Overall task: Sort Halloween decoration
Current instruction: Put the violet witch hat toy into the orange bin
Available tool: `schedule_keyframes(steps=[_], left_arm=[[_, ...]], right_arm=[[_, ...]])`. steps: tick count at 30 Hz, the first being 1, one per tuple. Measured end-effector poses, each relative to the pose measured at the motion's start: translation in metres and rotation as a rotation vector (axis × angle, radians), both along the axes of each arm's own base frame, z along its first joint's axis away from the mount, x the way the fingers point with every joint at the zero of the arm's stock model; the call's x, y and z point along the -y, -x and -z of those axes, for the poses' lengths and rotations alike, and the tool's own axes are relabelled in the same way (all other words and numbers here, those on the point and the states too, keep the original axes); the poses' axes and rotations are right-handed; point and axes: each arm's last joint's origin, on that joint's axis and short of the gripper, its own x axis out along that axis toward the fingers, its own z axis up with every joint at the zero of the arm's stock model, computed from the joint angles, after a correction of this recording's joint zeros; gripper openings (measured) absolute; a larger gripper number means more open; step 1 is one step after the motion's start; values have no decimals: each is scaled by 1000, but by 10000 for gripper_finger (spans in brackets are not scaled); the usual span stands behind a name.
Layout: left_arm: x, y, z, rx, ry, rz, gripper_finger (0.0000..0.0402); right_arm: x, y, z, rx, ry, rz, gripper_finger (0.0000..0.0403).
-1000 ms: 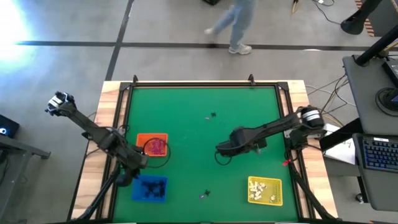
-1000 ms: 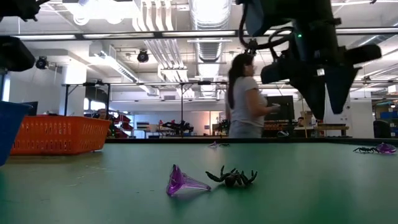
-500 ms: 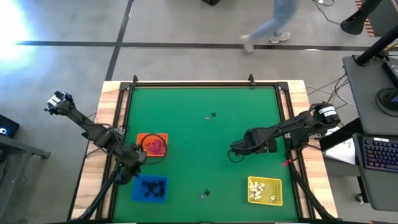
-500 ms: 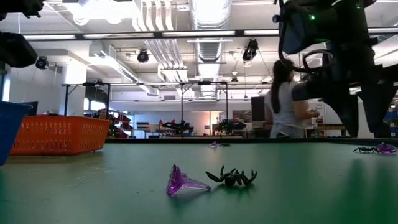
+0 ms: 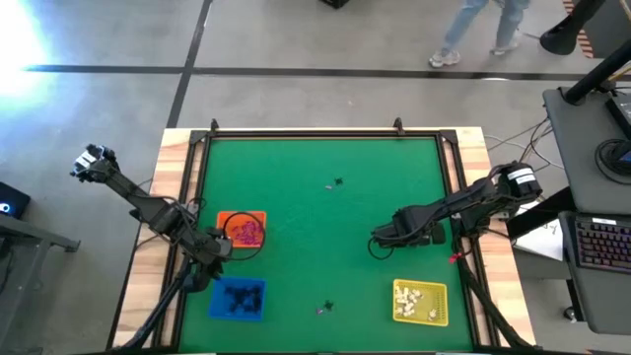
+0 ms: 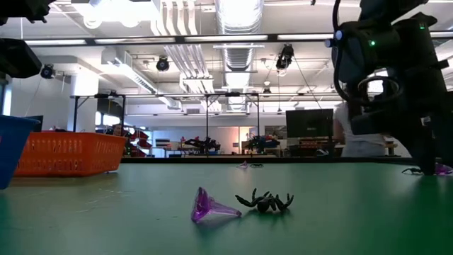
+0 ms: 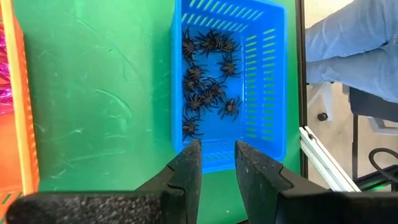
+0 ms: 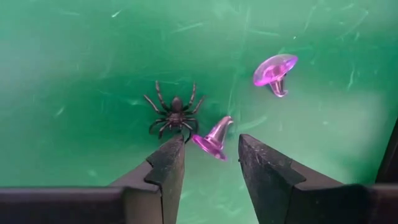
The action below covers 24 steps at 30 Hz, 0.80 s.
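Your right gripper [image 8: 210, 163] has slid toward the desk's [image 5: 296, 168] right side and hangs released over a purple hat [image 8: 213, 137] beside a spider [image 8: 173, 113]. Left gripper [image 7: 216, 163], part-open and empty, waits above the blue tray [image 7: 267, 74].

Bright, even overhead light fills the scene. In the low view, ceiling strip lights [image 6: 241, 14] glare white, and the right arm's housing [image 6: 396, 78] is a dark silhouette. The high view's top left corner blows out. The table [image 8: 74, 74] looks hazy with soft sheen.
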Motion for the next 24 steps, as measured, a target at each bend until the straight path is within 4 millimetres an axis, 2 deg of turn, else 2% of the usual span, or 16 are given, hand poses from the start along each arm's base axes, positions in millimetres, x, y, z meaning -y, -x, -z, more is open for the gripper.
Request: schedule_keyframes(steps=[7,18,24], left_arm=[[0,0,0,-5,-4,0,78],[-1,2,1,-22,-16,0,78],[-2,3,1,-24,-17,0,78]], right_arm=[[1,3,3,-4,-7,-52,123],[1,3,3,-10,2,1,29],[0,1,-2,-8,3,17,11]])
